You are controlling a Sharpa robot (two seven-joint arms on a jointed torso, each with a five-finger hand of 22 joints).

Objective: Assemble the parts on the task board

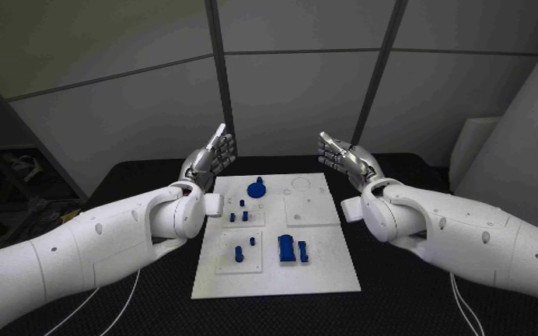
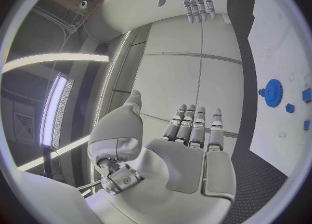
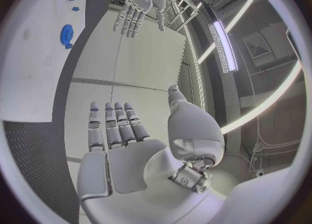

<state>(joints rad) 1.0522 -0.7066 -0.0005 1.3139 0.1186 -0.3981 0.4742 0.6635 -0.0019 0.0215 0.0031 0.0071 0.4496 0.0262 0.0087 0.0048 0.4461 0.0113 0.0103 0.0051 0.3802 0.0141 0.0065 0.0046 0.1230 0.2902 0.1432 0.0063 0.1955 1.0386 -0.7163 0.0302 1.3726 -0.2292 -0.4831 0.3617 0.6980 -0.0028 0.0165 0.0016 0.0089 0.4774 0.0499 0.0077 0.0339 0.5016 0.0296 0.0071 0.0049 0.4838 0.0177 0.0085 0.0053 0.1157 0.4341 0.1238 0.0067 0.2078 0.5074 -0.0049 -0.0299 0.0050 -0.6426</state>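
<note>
The left hand (image 1: 210,159) and the right hand (image 1: 347,160) are raised beside the task board (image 1: 276,274), fingers straight and holding nothing (the blue parts (image 1: 292,250) seem untouched).

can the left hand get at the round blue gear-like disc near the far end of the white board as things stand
Probably yes. The left hand is raised beside the white task board, open and holding nothing, and the round blue gear-like disc lies close to it on the board's far part with nothing over it; other blue parts sit nearer the robot.
</note>
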